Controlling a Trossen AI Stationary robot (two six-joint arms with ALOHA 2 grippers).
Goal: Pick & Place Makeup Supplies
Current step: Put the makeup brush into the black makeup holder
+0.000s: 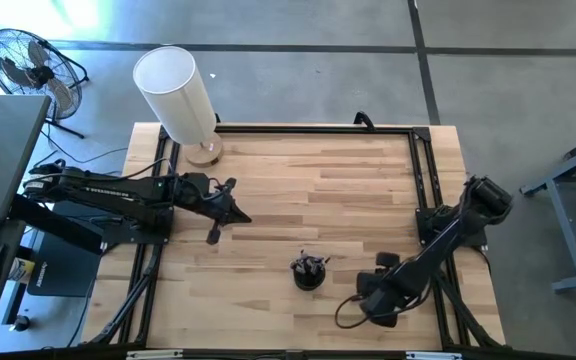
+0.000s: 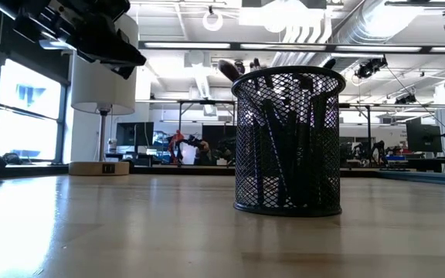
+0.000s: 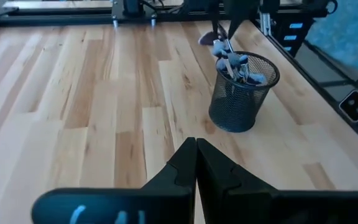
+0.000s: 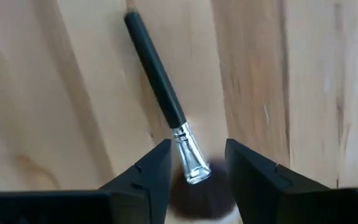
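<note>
A wooden desk (image 1: 368, 190) is seen from above, with a black mesh cup (image 1: 308, 272) near its front edge. Most of the brushes (image 3: 232, 61) are already stood in this cup, heads and handles poking above the rim. One brush (image 4: 163, 99) is left lying flat on the desk – a dark handle, a silver ferrule and a dark fluffy head.

The right end effector (image 4: 197, 165) is held directly over that brush, fingers released and spread, with the ferrule and head lying between them. In the overhead view it is placed at the front right of the desk, beside the cup. The left end effector (image 3: 196, 163) is parked over the left side of the desk, fingers clenched together on nothing.

The step in hand is judged to be the pickup of this last brush. It would be done best if the fingers were lowered fully to the wood and closed across the rigid ferrule or handle rather than the soft head – a thin, round handle may roll or slip.

No brand, label or readable writing can be made out
</note>
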